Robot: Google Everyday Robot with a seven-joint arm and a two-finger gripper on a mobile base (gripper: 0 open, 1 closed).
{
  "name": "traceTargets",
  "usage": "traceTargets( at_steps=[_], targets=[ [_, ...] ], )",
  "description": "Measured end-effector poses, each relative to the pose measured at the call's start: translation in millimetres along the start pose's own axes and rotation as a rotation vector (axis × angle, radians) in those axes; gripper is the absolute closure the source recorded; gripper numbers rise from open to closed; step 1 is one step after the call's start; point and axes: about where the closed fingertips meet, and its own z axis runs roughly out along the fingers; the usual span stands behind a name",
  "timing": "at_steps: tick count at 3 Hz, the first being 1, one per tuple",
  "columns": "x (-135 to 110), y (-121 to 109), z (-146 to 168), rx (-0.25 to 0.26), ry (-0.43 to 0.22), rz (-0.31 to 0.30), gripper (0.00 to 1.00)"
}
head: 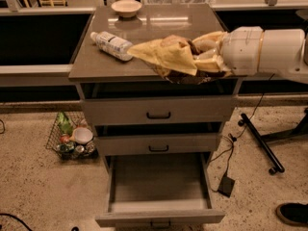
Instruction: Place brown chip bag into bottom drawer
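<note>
At the lower left of the frame a wire basket (72,139) stands on the speckled floor beside the cabinet; it holds a white cup and small items too dim to identify.

On the cabinet top (159,25), left of centre, a plastic bottle (111,44) lies on its side; a bowl (126,7) stands behind it near the rear edge.

The brown chip bag (168,57) is above the centre and right of the cabinet top, at its front edge; its pale yellow end fans out to the left, close to the bottle, and its dark middle overhangs the front edge.

The gripper (206,56) enters from the right, above the cabinet top; the jaws are closed on the right part of the bag, which lies between and over them; crumpled foil covers most of the jaws, so the exact contact area cannot be made out.

Below, the top drawer (159,110) and middle drawer (159,143) sit slightly out; the bottom drawer (159,186) is pulled well out, directly under the bag; its front handle is cut off by the lower frame edge.

The white arm (269,52) extends to the right frame edge and is cut off there; at the lower right a shoe (292,213) is partly in view.
</note>
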Motion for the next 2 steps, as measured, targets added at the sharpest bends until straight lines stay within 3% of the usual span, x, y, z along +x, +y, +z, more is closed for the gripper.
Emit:
traceTargets(
  at_steps=[1,2],
  targets=[
    [-6,45,2,-0.032,0.028,0.005,1.0],
    [13,100,12,-0.047,0.067,0.085,1.0]
  ],
)
